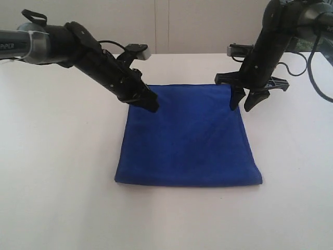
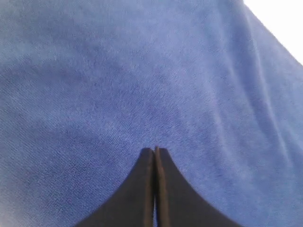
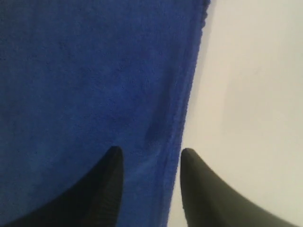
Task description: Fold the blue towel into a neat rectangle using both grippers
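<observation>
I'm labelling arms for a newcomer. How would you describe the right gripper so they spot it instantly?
A blue towel lies on the white table. At its far right corner in the exterior view stands the right gripper, jaws open astride the towel's edge; the left gripper is shut.

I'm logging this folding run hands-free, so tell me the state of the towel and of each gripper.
blue towel: lying flat on the white table, no corner lifted.
left gripper: shut, tips above the towel near its far left corner; whether cloth is pinched cannot be told.
right gripper: open, straddling the towel's right edge near the far corner.
</observation>
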You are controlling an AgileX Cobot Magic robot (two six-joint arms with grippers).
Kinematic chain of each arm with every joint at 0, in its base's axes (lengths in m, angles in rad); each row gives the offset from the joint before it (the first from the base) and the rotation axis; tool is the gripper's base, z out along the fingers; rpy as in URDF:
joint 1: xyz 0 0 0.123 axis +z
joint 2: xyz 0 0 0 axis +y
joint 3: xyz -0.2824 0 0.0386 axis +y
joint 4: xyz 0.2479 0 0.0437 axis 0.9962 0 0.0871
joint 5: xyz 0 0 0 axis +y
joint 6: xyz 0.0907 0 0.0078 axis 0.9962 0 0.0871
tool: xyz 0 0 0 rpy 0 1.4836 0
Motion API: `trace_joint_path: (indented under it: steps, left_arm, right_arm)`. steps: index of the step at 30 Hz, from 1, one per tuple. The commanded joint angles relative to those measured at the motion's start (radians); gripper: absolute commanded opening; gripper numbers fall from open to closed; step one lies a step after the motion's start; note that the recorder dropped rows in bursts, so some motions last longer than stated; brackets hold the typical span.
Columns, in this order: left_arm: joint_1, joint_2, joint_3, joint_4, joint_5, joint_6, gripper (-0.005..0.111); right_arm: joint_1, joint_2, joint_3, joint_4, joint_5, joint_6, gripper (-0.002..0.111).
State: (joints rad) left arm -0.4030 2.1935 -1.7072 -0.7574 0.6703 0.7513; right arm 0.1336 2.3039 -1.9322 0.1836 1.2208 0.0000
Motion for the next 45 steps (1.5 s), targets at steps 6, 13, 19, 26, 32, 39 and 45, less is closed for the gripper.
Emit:
trace_joint_path:
  steps: [6,13,19,26,32,39,45]
  left_arm:
    - [-0.008,0.065,0.000,-0.012,0.014,0.009,0.000]
    - [-0.008,0.065,0.000,-0.012,0.002,0.009,0.000]
    - [-0.008,0.065,0.000,-0.012,0.002,0.007,0.000]
    - [-0.008,0.065,0.000,-0.012,0.002,0.007,0.000]
    - [-0.008,0.065,0.000,-0.012,0.002,0.009,0.000]
    - [-0.008,0.065,0.000,-0.012,-0.004,0.009,0.000]
    - [-0.008,0.065,0.000,-0.012,-0.012,0.009,0.000]
  right_arm:
    - [0.000,-0.022,0.003,0.008,0.000,-0.021,0.038]
    - [0.025,-0.034,0.081,0.008,0.000,-0.021,0.038]
    - [0.037,-0.073,0.150,0.014,0.000,-0.021,0.038]
    - [0.037,-0.132,0.222,0.020,0.000,0.000,0.038]
    - [0.037,-0.151,0.280,0.050,-0.067,0.000,0.038]
    - [0.037,-0.151,0.307,0.089,-0.111,0.000,0.038]
    - [0.035,-0.197,0.278,0.068,-0.113,0.000,0.038]
